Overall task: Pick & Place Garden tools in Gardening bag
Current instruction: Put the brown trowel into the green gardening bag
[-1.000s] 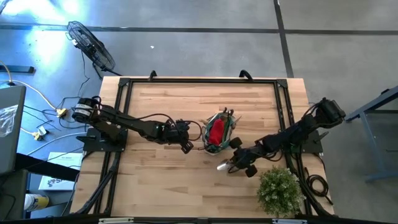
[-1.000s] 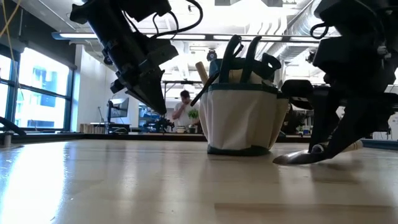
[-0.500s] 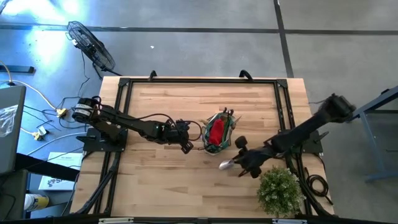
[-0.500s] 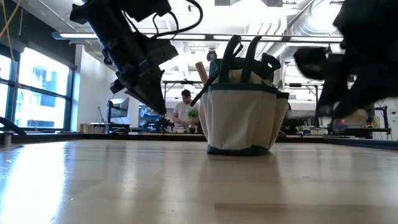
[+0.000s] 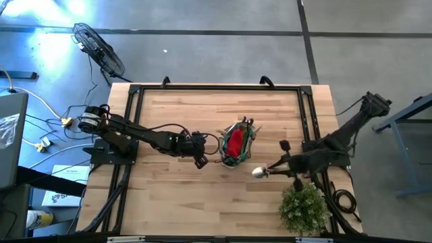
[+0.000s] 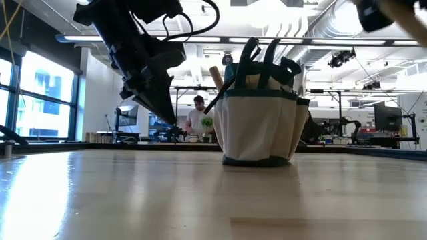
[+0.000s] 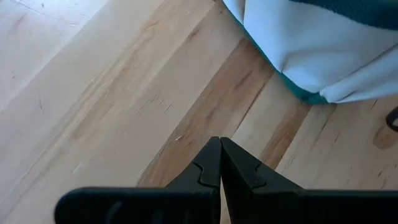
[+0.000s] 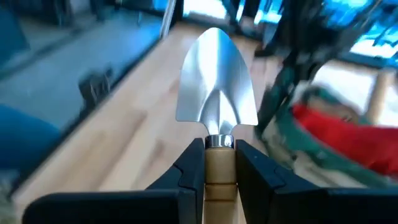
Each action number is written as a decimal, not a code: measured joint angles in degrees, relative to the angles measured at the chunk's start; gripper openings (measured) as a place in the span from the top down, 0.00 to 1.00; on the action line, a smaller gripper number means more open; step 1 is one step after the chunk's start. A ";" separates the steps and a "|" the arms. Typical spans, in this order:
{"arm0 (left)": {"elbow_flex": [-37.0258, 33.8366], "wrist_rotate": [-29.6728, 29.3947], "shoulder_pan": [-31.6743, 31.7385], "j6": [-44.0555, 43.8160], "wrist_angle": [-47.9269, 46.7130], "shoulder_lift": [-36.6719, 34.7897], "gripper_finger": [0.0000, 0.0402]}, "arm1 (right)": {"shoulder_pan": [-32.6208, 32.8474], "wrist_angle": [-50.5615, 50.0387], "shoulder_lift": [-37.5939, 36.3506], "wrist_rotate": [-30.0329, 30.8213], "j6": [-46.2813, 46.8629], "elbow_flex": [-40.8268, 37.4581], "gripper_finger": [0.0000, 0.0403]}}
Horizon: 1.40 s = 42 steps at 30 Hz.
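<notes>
The gardening bag point(image 5: 236, 143) stands on its base at the table's middle, pale-walled with green trim point(image 6: 257, 127). Tool handles and a red piece point(image 8: 339, 134) stick out of its top. My right gripper point(image 5: 271, 169) is right of the bag and above the table, shut on a silver trowel point(image 8: 216, 93) whose blade points toward the bag. My left gripper point(image 5: 201, 160) hovers just left of the bag, shut and holding nothing point(image 7: 219, 162), with its tips aimed down at the wood. The bag's lower wall point(image 7: 311, 43) shows just ahead of it. My right gripper pinches the trowel's pale wooden handle point(image 8: 219, 171) between its two fingers point(image 8: 189, 168), right behind the metal collar. The fingers lie along the handle, and the blade point(image 5: 260, 172) sticks out ahead of them toward the table's left. The trowel is lifted clear of the table.
A bushy potted plant point(image 5: 304, 206) stands at the table's near right corner, close under my right arm. Black frame rails point(image 5: 216, 88) run along the table's edges. Bare wood lies left of and nearer than the bag. A person point(image 6: 197, 120) stands in the room far behind.
My right gripper has risen from the tabletop and drawn back toward the table's right edge, tipping closer to level. The trowel, whose blade was touching the wood, has come up with it and now hangs clear. It has left the low view upward.
</notes>
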 joint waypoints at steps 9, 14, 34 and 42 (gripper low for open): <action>0.01 0.02 -2.22 0.32 -1.61 -0.43 1.00 | 9.13 9.89 -3.64 12.20 -0.42 0.02 0.87; 0.04 0.12 -3.99 0.33 -6.12 -2.62 1.00 | 16.87 18.44 -2.55 23.31 -3.95 -1.37 0.87; 0.07 1.46 -5.87 3.09 -5.74 -4.81 1.00 | 16.71 100.20 17.75 23.16 -27.17 -25.94 0.87; 0.00 2.75 -8.21 2.86 4.71 -5.36 1.00 | 8.82 100.56 25.41 15.47 -21.01 -23.48 0.87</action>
